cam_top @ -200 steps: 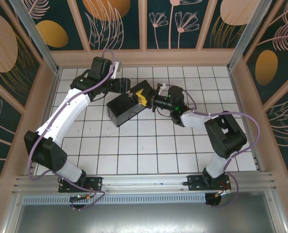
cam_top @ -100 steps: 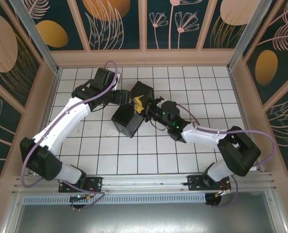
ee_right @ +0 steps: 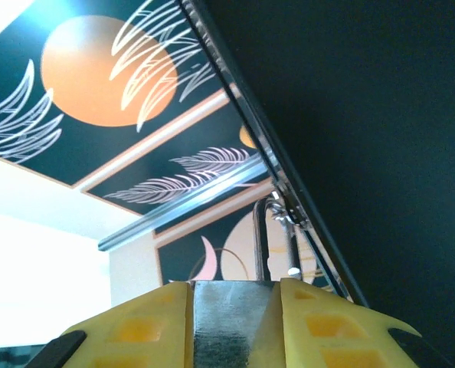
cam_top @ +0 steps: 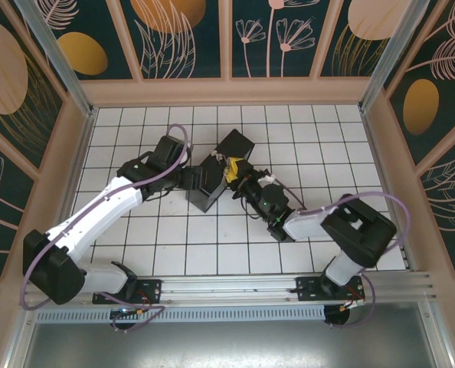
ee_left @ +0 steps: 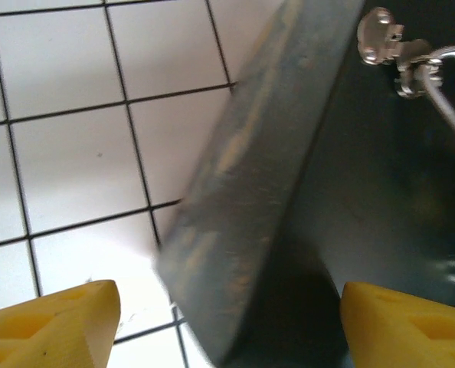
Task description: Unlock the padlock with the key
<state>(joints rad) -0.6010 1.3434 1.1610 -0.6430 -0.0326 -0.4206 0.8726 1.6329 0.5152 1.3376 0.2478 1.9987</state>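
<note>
Along near rail, bases: both bolted at bottom of top view; L arm reaches up from lower left, R arm folds in from lower right.
Table: white tiles, dark grid.
L gripper: yellow fingers spread wide, released; box corner sits btwn tips, strip of tile shows btwn lower-left tip and box.
R gripper: fingers clenched on padlock body, bottom centre of R wrist view.
Padlock: silver block pinched btwn yellow pads; thin U shackle rises to metal catch on box edge.
Box: black, slanted across tiles at centre of top view, btwn both grippers; lid plain black.
Silver fitting: upper right of L wrist view, on box's dark face, thin wire off it; cannot tell if catch or key.
Far wall: dark panels, orange discs, leaf drawings.
</note>
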